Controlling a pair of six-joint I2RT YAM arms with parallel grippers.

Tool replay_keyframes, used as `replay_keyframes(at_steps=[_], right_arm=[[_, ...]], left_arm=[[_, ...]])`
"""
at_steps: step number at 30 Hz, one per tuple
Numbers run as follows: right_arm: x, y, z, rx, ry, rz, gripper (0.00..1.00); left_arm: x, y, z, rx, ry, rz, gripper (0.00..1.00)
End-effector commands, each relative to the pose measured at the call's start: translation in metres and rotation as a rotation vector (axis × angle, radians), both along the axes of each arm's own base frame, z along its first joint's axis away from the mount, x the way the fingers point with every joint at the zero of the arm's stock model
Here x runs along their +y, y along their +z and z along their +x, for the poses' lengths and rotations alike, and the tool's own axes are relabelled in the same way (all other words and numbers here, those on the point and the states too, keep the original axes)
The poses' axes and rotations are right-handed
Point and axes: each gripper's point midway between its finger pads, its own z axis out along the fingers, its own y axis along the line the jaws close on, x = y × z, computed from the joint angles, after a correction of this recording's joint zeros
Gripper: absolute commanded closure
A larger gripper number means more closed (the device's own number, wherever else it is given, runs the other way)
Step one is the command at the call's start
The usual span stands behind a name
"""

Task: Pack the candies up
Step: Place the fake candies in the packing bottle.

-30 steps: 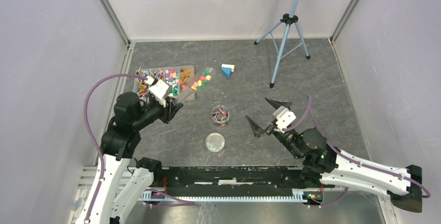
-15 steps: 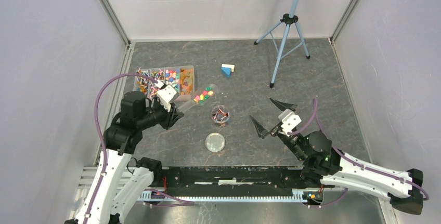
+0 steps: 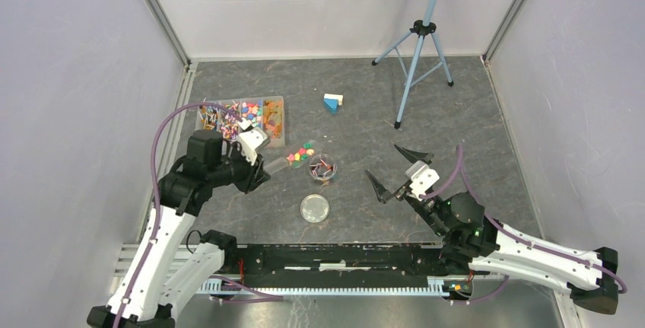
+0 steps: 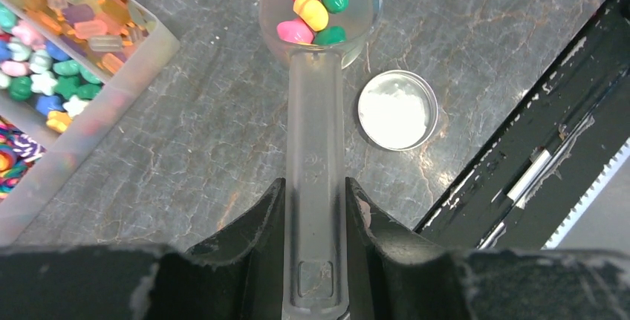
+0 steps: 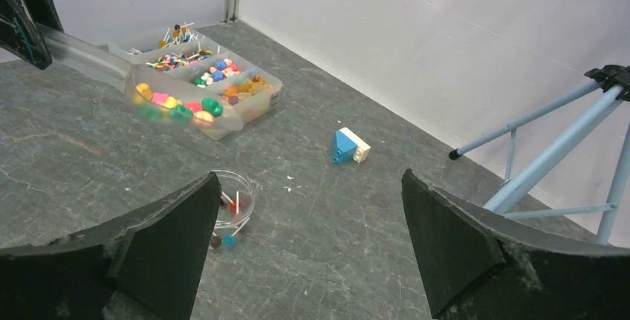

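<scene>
The grey stone-patterned bench (image 3: 471, 115) carries everything, and a pale blue tripod (image 3: 417, 54) stands at its far right. My left arm (image 3: 163, 221) reaches in from the near left and my right arm (image 3: 525, 252) from the near right.

My left jaws are clamped on the handle of a clear plastic scoop (image 4: 316, 149), one jaw pressed against each side of it. My right jaws stand wide apart with nothing between them, raised over bare bench to the right of the cup.

A clear divided tray (image 4: 104, 105) sits at the far left, its compartments filled with sorted sweets. The scoop's bowl is held off the bench between the tray and a small clear cup (image 5: 251, 194), close to the cup. The cup holds a few small sticks with coloured ends. A round lid (image 4: 397, 110) lies flat on the near side of the cup, apart from it. A blue-and-white block (image 5: 348, 145) lies alone farther back.

The candies (image 4: 316, 8) I carry are a small heap in the scoop bowl: pink, yellow, green and red. The rest lie in the tray and the cup.
</scene>
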Motion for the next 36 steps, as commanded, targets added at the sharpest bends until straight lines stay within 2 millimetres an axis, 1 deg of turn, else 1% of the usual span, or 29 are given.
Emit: replay_keyframes(at_steps=[1, 10, 14, 20, 24, 29, 32, 36], right_arm=[[0.0, 0.007, -0.001, -0.019, 0.006, 0.028, 0.02], [-0.001, 0.011, -0.001, -0.023, 0.005, 0.037, 0.02], [-0.001, 0.012, -0.002, -0.023, 0.006, 0.041, 0.02], [0.0, 0.013, -0.002, -0.022, 0.011, 0.046, 0.02], [0.004, 0.013, -0.003, -0.018, 0.026, 0.05, 0.02], [0.006, 0.008, -0.002, -0.009, 0.027, 0.042, 0.02], [0.006, 0.008, -0.003, -0.009, 0.028, 0.048, 0.02], [0.005, 0.01, -0.002, -0.008, 0.024, 0.054, 0.02]], left_arm=[[-0.007, 0.015, 0.004, -0.03, -0.027, 0.012, 0.98], [-0.018, 0.003, 0.003, 0.044, -0.047, 0.127, 0.98], [-0.018, -0.002, 0.006, 0.07, -0.036, 0.155, 0.98], [-0.019, -0.009, 0.005, 0.122, -0.045, 0.206, 0.98], [-0.019, -0.009, 0.005, 0.151, -0.048, 0.231, 0.98], [-0.022, -0.003, 0.005, 0.191, -0.046, 0.26, 0.98], [-0.024, -0.004, 0.004, 0.215, -0.051, 0.28, 0.98], [-0.024, -0.013, 0.002, 0.244, -0.053, 0.311, 0.98]])
